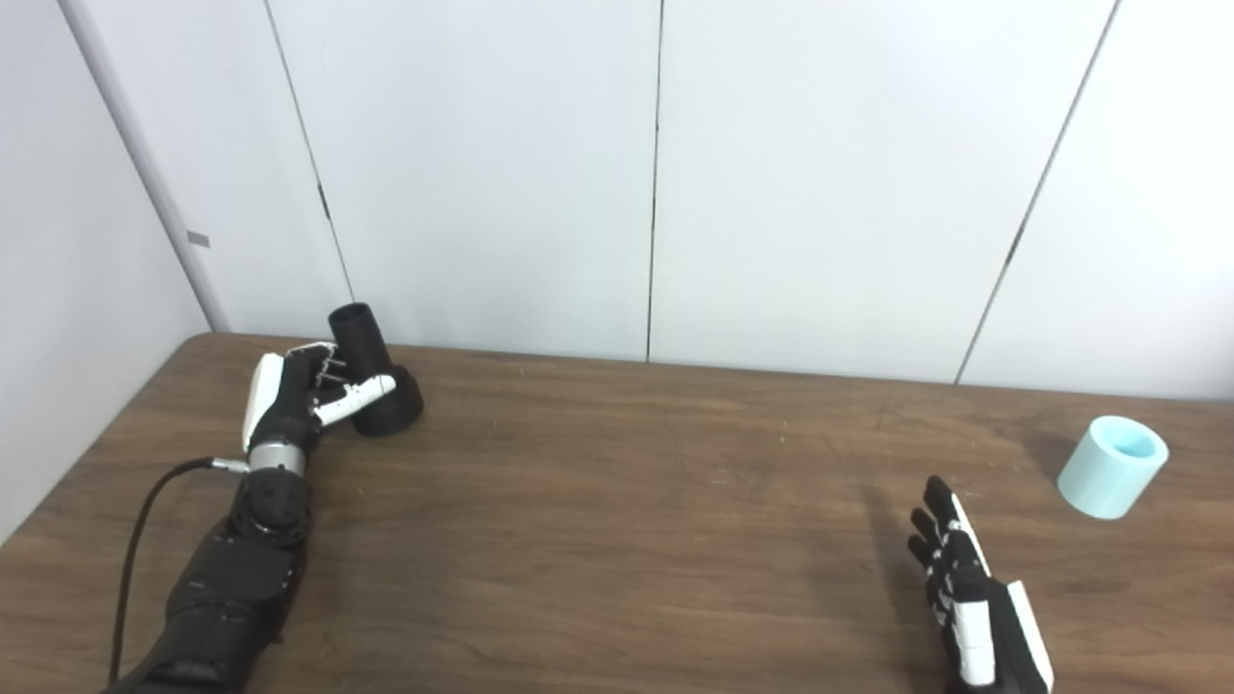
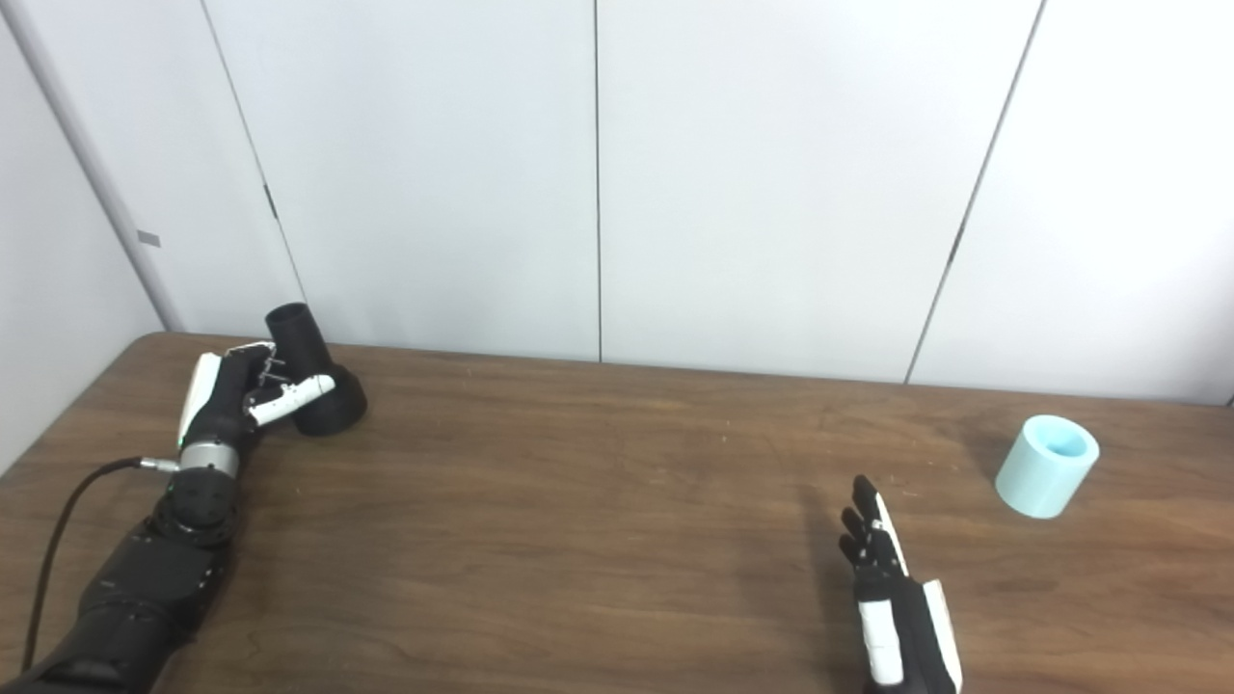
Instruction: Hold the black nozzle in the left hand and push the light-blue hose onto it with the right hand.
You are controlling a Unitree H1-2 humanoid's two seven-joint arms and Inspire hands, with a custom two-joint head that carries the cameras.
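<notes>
The black nozzle (image 1: 374, 371) stands on its wide base at the far left of the brown wooden table (image 1: 617, 520), close to the white panelled wall (image 1: 656, 173), its narrow open neck tilted up and toward the left. The left hand (image 1: 289, 395) is at the nozzle — the thumb lies across the front of the base and the fingers (image 1: 323, 364) curl against the neck's near-left side, so the hand is closing around the neck; the base appears to rest on the table. A black cable (image 1: 145, 520) runs from the left wrist.

The light-blue hose (image 1: 1112, 467), a short open cylinder, stands slightly tilted near the far right edge. The right hand (image 1: 969, 598) is near the front edge — well apart from the hose, fingers extended and slightly spread, holding nothing.
</notes>
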